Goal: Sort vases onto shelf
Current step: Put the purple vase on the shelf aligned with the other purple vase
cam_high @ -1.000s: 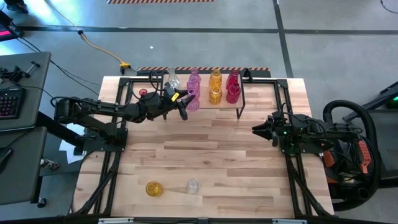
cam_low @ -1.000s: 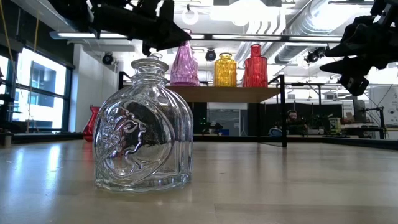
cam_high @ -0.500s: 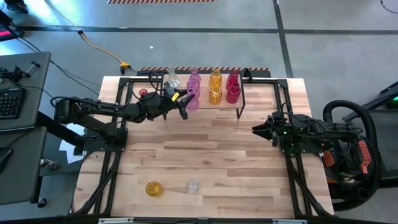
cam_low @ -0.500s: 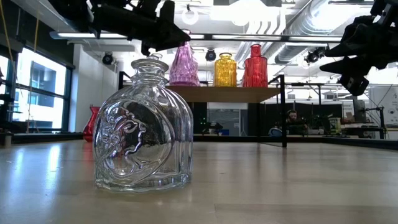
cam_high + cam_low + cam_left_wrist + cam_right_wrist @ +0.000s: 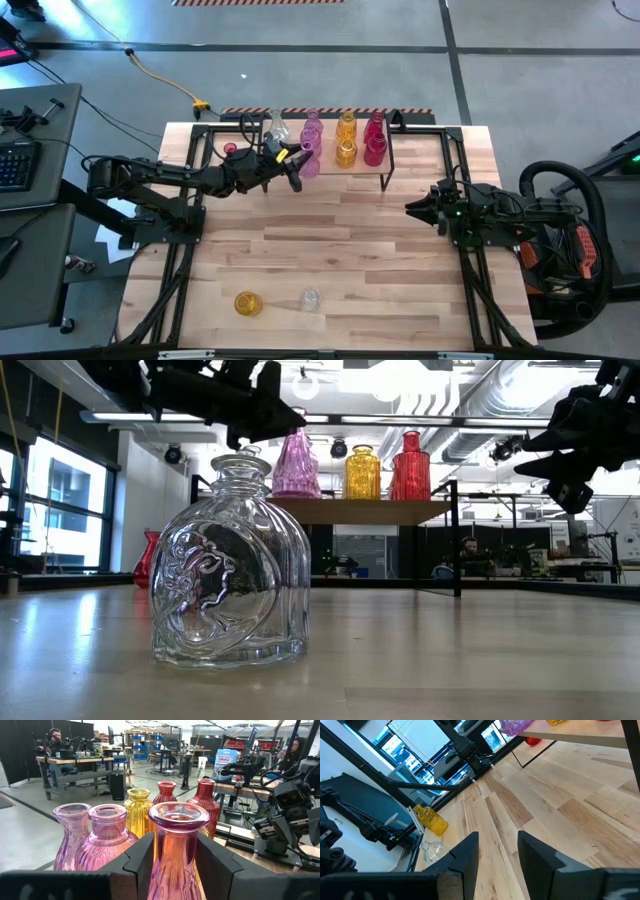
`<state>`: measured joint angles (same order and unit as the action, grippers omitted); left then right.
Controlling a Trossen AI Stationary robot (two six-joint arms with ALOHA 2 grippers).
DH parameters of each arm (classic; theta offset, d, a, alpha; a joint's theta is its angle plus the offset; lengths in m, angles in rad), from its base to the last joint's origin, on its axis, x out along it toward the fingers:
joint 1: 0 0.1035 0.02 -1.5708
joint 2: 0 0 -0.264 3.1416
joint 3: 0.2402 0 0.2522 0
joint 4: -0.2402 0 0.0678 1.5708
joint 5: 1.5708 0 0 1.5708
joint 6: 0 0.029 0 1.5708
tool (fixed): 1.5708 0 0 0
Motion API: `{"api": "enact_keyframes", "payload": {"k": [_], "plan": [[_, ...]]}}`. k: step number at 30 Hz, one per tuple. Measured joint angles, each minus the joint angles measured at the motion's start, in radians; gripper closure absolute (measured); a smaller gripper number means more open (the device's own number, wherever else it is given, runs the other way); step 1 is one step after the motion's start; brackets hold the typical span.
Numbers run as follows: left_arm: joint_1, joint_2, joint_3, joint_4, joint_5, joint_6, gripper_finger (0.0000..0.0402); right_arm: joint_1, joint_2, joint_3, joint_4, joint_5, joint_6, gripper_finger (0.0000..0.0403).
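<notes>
The shelf stands at the table's far side. On it are a clear vase, pink vases, amber vases and red vases. My left gripper reaches in level from the left and is shut on a pink vase at the shelf's near left. My right gripper hovers open over the table's right side with nothing between its fingers. A clear vase stands on its base at the table's near edge, and an amber vase stands beside it. My left gripper pinches the pink vase's neck, below its flared mouth, between the two fingers. The fingers come level from the table's left. The vase stands upright; in the low view its base is level with the shelf top.
A small red vase stands on the table left of the shelf, behind the left arm. Black frame rails run along both table sides. Bare tabletop lies between the shelf and the two near vases.
</notes>
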<state>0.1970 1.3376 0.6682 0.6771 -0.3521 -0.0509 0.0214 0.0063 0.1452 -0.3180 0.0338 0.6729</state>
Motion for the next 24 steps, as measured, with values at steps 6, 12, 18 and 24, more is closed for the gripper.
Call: {"api": "enact_keyframes", "payload": {"k": [6, 12, 18, 24], "plan": [[-0.005, 0.032, 0.000, 0.018, 0.001, -0.027, 0.0274, 0.000, 0.000, 0.000, 0.000, 0.000, 0.000, 0.0285], [-0.010, 0.058, 0.000, 0.062, 0.003, -0.021, 0.0274, 0.000, 0.000, 0.000, 0.000, 0.000, 0.000, 0.0285], [-0.010, 0.059, 0.003, 0.060, 0.001, 0.000, 0.0274, 0.000, 0.000, 0.000, 0.000, 0.000, 0.000, 0.0285], [-0.010, 0.060, 0.003, 0.059, -0.022, 0.003, 0.0274, 0.000, 0.000, 0.000, 0.000, 0.000, 0.000, 0.0285]]}}
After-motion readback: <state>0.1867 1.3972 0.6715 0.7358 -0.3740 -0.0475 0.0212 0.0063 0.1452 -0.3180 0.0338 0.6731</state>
